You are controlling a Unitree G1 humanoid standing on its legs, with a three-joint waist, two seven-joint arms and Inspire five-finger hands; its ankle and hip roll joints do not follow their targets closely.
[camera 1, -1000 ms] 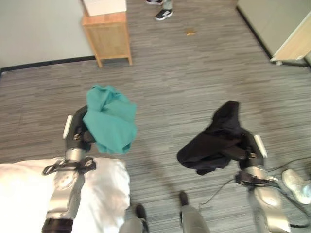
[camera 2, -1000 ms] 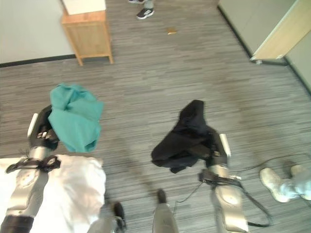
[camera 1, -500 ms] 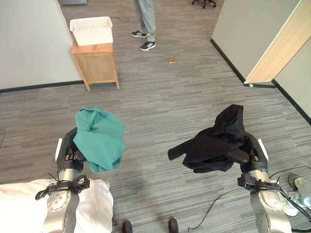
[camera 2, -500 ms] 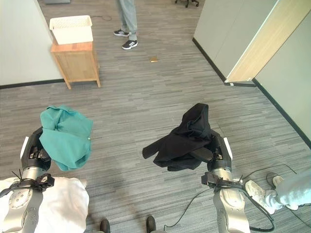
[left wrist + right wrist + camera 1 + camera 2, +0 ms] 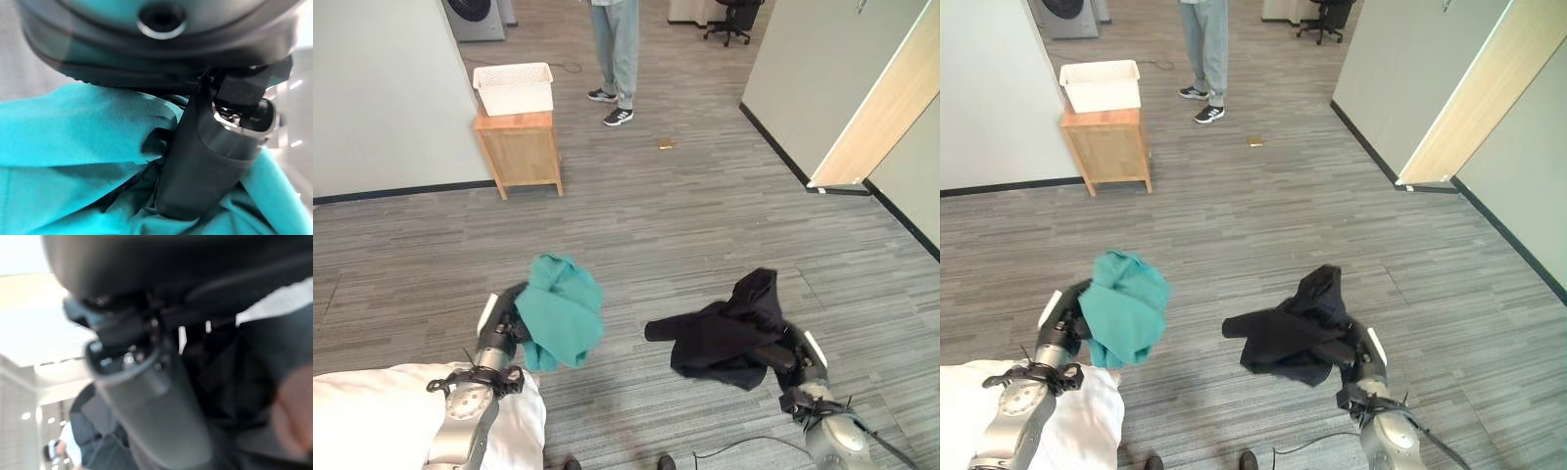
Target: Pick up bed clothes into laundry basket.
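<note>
Lower now, both hands (image 5: pixel 501 328) (image 5: pixel 795 354) apparently clutch teal garment (image 5: pixel 562 311) and black garment (image 5: pixel 720 335).

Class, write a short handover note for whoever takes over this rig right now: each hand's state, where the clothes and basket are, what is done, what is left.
Left hand: shut on the teal garment, held clear of the floor.
Right hand: shut on the black garment, also lifted.
White basket: on the wooden stand by the wall, well ahead; a person stands beside it.
White bedding lies by the left arm.
Done: both garments picked up.
Left: carry them to the basket and drop them in.
</note>
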